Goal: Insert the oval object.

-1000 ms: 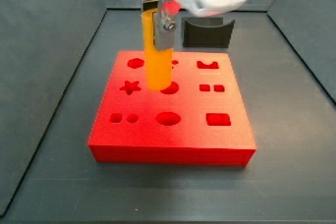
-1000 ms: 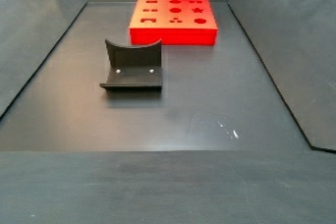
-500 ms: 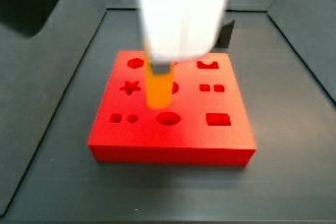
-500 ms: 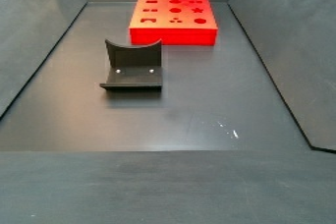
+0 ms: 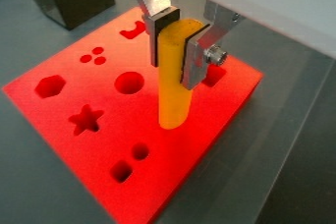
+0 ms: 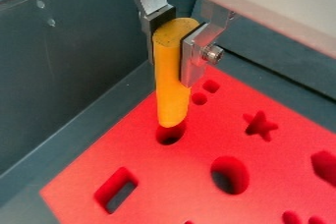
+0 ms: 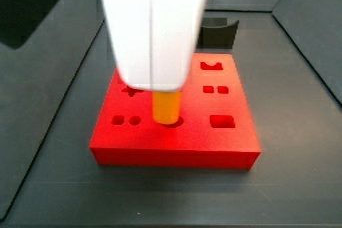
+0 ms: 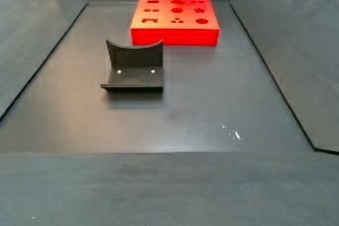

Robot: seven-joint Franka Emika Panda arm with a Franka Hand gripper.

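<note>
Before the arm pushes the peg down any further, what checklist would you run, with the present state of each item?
1. Gripper shut on the peg: ok, the plates clamp its upper end in both wrist views.
2. Peg upright: ok.
3. Peg tip at a hole in the red block: ok, in a wrist view it meets one.
4. Hole shape matches the peg: cannot tell, the tip covers it.
5. Insertion depth: cannot tell.
6. Curved holder away from the block: ok.
</note>
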